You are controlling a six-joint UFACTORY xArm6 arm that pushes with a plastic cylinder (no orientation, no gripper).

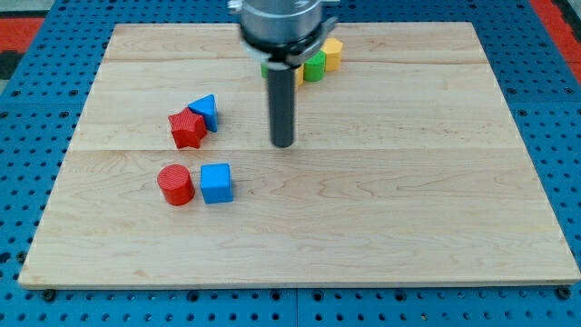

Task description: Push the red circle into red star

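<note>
My tip (283,143) sits right of red star (187,128); red circle (175,184) upright below; no jaws

Board (381,227): pale wood planks, visible grain, smooth matt finish.
Red circle (175,184), red star (187,128), blue cube (216,183): matt, probably plastic.
Rod above my tip (283,143): dark, dull sheen, possibly metal.
Surround (36,91): blue perforated panel.

Light is bright and even across the board (363,227), with no glare on the pale wood. Shadows are soft and short: a faint one sits under my tip (283,143), and small ones hug the blocks. The arm's housing (281,23) at 12 o'clock looks slightly blurred.
</note>
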